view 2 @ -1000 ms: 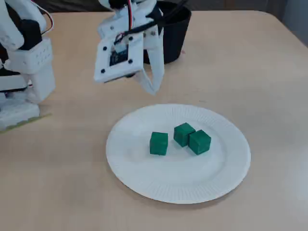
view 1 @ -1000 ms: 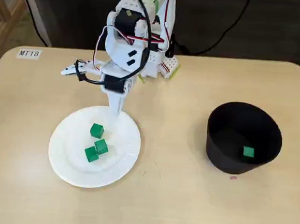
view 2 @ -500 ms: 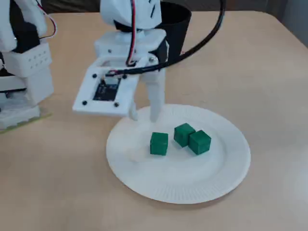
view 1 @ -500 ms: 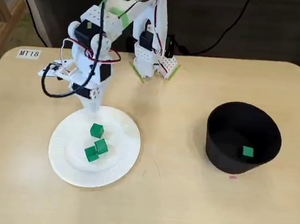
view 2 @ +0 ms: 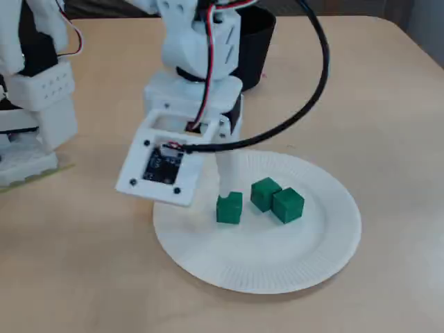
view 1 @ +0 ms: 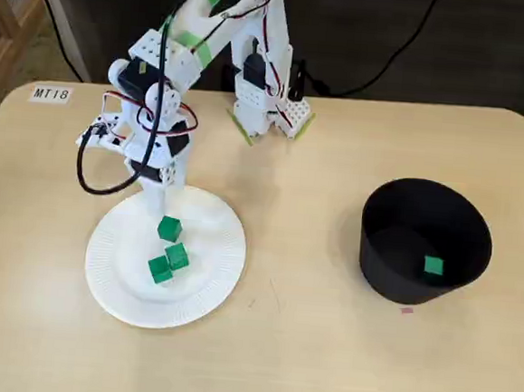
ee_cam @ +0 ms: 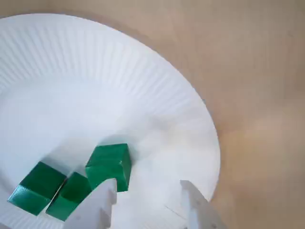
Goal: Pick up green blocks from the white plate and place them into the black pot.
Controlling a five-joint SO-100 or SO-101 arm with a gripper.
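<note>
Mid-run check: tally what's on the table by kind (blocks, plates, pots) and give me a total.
White plate: 1
Black pot: 1
Green blocks: 4 (3 on the plate, 1 in the pot)
Total: 6

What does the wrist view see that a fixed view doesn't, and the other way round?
Only the wrist view shows the hand up close: its fingertips stand apart with nothing between them, one right by the nearest green block. Only a fixed view shows the black pot with a lone green block inside, and the arm's base. Both show the white plate holding three green blocks.
</note>
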